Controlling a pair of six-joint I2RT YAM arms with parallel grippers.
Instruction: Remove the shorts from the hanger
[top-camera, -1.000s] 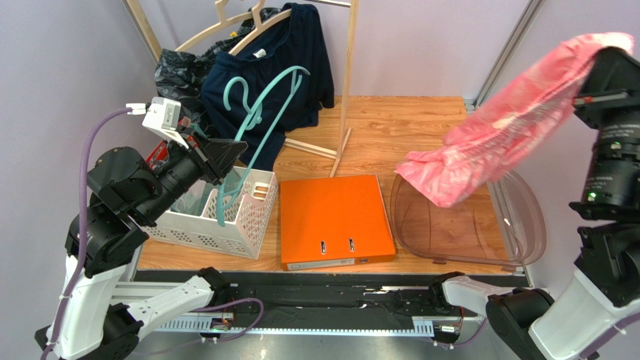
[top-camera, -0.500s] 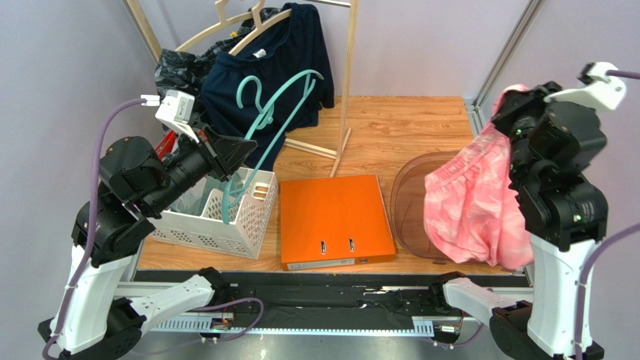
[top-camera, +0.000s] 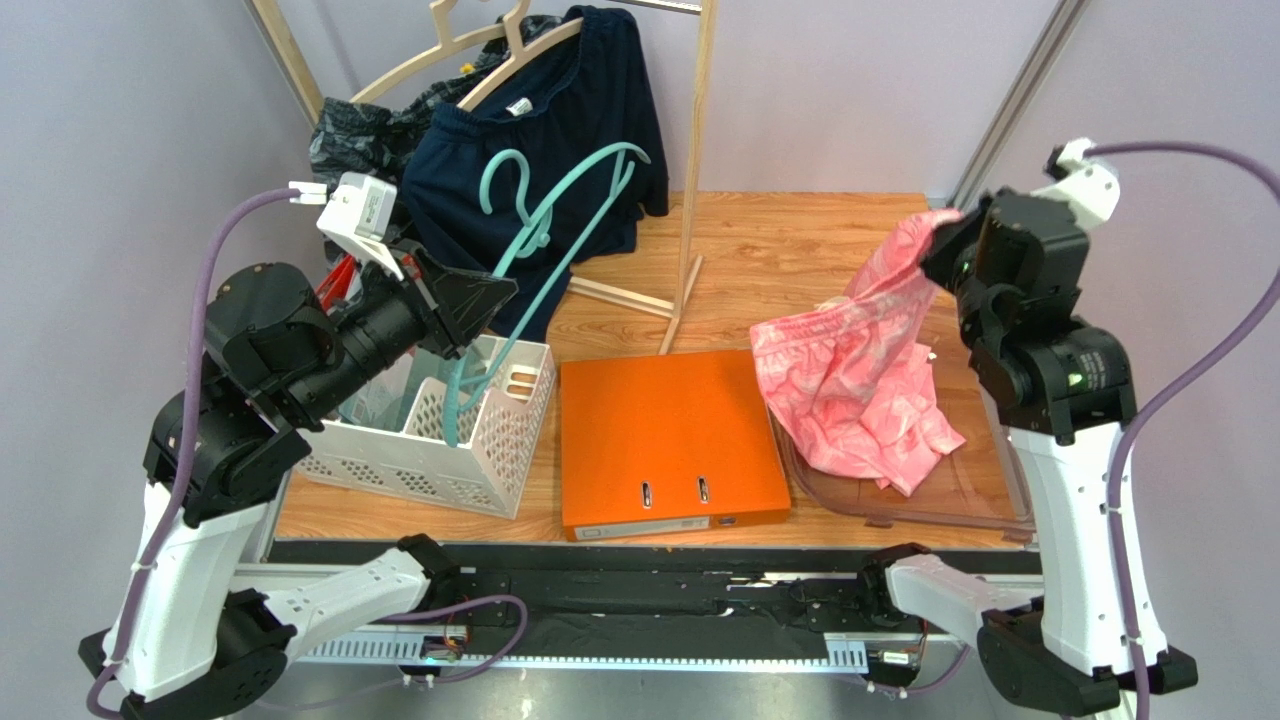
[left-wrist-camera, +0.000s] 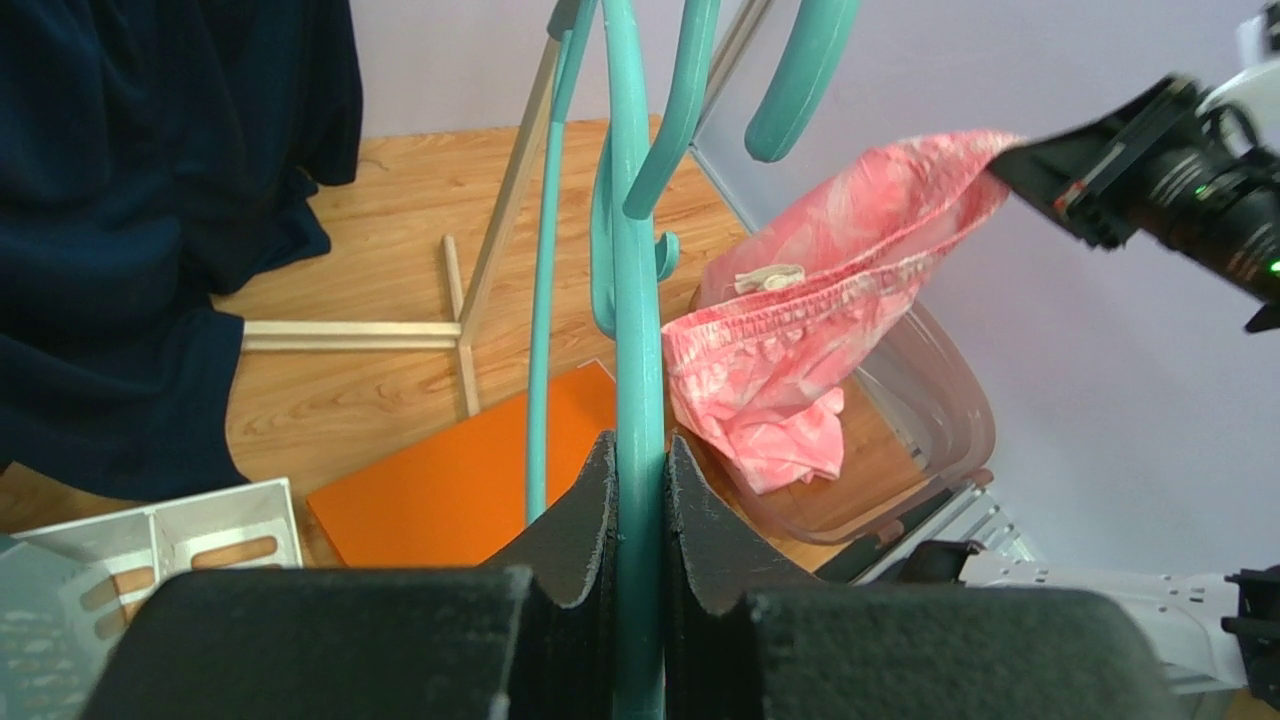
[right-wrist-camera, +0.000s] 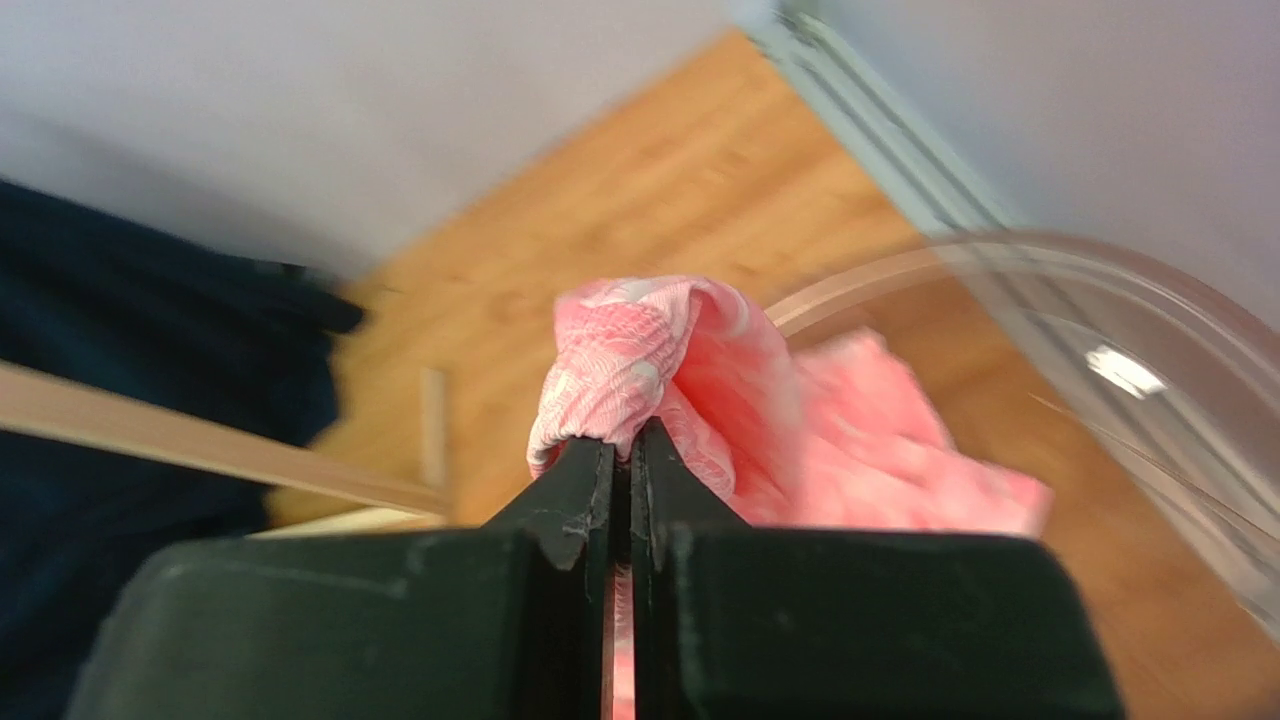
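Observation:
The pink shorts (top-camera: 849, 375) with a white leafy pattern hang from my right gripper (top-camera: 950, 240), which is shut on their edge above the clear plastic tub (top-camera: 984, 495). Their lower part drapes over the tub's left rim, close to the orange binder. They also show in the right wrist view (right-wrist-camera: 661, 353), pinched between the jaws, and in the left wrist view (left-wrist-camera: 796, 345). The teal hanger (top-camera: 549, 240) is bare and stands tilted over the white basket. My left gripper (top-camera: 478, 300) is shut on its bar (left-wrist-camera: 639, 390).
An orange binder (top-camera: 669, 443) lies flat at the table's front middle. A white perforated basket (top-camera: 428, 428) stands at the left. Dark navy shorts (top-camera: 541, 135) hang on pale wooden hangers (top-camera: 451, 45) at the back. A wooden rack post (top-camera: 694, 165) stands mid-table.
My right arm has swung down and left, carrying the shorts from high at the right to over the tub's left rim. My left arm shifted slightly right with the hanger, then held nearly still.

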